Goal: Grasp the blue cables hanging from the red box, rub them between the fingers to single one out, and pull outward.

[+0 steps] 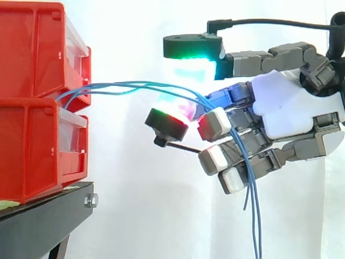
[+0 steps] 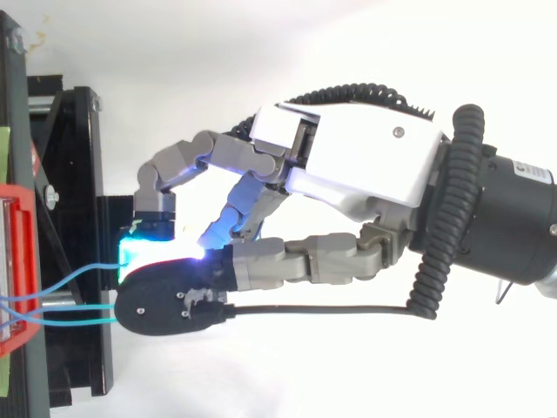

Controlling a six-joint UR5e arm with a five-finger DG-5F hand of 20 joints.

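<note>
Fingers (image 1: 280, 156) of the hand (image 1: 291, 110) are curled and clamped on the blue cables (image 1: 140, 84), which leave the red box (image 1: 32, 48) at 9 o'clock, run toward 3 o'clock into the grip, then hang loose toward 6 o'clock below the pads (image 1: 214, 123)

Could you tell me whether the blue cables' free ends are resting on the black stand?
No, the cables hang free below the hand, well to the right of the stand.

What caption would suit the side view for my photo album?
Robot hand curled round blue cables that run from the stacked red bins and dangle below it.
</note>
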